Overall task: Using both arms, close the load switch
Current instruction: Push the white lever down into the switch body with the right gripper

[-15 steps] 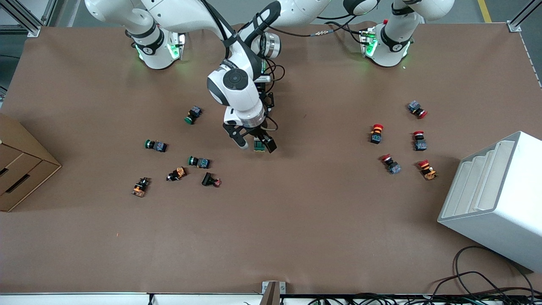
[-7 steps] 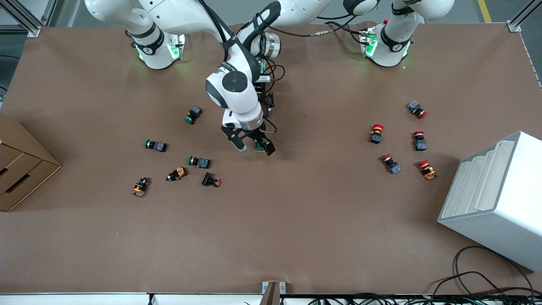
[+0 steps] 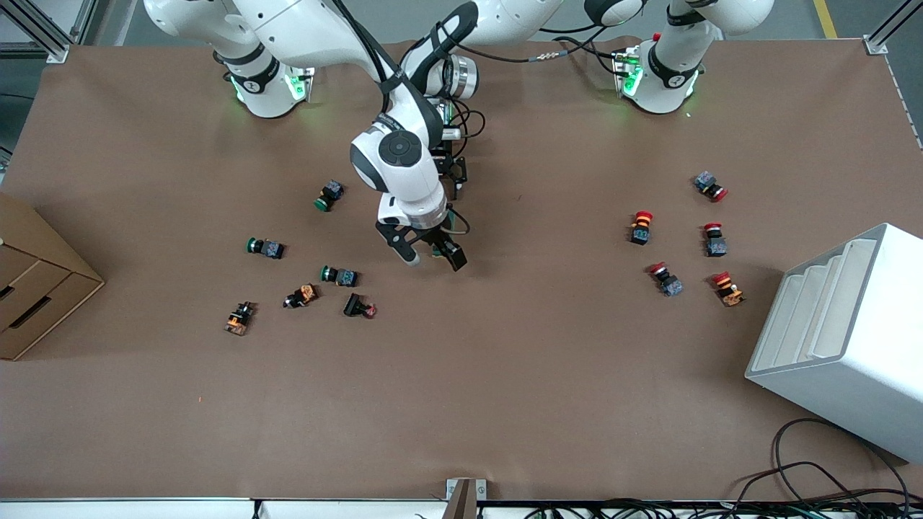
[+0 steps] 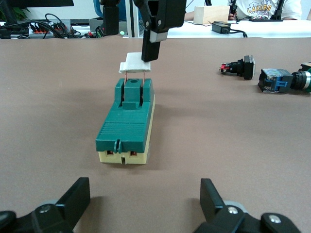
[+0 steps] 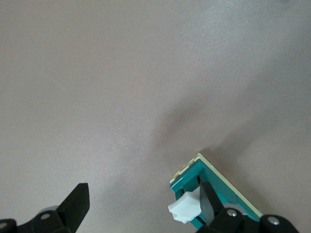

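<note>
Switch: you see the load switch (image 4: pixel 126 125) lying flat on the table (image 3: pixel 505 375), near mid-table and toward the bases; in the front view only a sliver of it (image 3: pixel 438 251) shows under the right gripper. Its green body sits on a cream base, and its white lever (image 4: pixel 135 65) stands raised on two thin copper bars.

Right gripper: your right gripper (image 3: pixel 430 257) hangs over the switch with fingers spread wide and nothing clamped. One finger (image 4: pixel 154 34) touches the lever at the lever's 1 o'clock edge in the left wrist view. The right wrist view shows that same finger (image 5: pixel 206 203) against the lever (image 5: pixel 185 208); the other finger (image 5: pixel 77 201) is well clear over bare table.

Left gripper: your left gripper (image 4: pixel 145 206) sits low at the switch's other end, facing it lengthwise, fingers wide apart, holding nothing and not touching it.

Other items: green-capped buttons (image 3: pixel 261 247) lie toward the right arm's end, at roughly 9 o'clock from the switch; red-capped buttons (image 3: pixel 640 227) lie toward the left arm's end, at 3 o'clock.
</note>
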`<move>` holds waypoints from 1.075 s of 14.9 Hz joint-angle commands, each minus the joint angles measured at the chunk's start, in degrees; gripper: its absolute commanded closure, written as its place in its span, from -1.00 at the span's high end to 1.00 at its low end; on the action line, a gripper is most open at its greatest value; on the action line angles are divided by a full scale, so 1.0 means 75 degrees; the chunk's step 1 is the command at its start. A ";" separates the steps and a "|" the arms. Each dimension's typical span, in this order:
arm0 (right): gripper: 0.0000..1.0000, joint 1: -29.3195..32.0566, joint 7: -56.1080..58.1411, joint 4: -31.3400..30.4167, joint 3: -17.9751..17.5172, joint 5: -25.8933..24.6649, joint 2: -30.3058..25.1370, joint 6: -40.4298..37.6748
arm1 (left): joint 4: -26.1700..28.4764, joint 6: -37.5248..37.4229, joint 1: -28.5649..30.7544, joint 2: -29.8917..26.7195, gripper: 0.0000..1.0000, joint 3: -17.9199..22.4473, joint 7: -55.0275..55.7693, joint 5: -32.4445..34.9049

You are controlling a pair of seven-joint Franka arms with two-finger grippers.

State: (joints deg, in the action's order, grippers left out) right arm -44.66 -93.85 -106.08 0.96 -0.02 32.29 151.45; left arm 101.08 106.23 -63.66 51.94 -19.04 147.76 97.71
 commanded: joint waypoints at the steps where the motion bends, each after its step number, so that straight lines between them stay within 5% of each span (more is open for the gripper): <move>1: 1.00 0.0084 0.0010 0.0234 -0.0081 -0.0092 0.0148 0.0010 | -0.0060 0.0027 -0.0102 0.0223 1.00 -0.0040 0.0161 -0.0255; 16: 1.00 0.0131 0.0068 0.0889 -0.0069 -0.0115 0.0758 -0.0048 | -0.0142 0.0132 0.0203 0.0211 1.00 -0.0028 -0.0671 -0.0888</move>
State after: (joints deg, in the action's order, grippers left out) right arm -44.54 -93.85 -101.57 0.99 -0.02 36.72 151.41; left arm 99.48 106.43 -63.49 51.94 -19.21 144.29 93.62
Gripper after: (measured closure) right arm 0.000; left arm 0.000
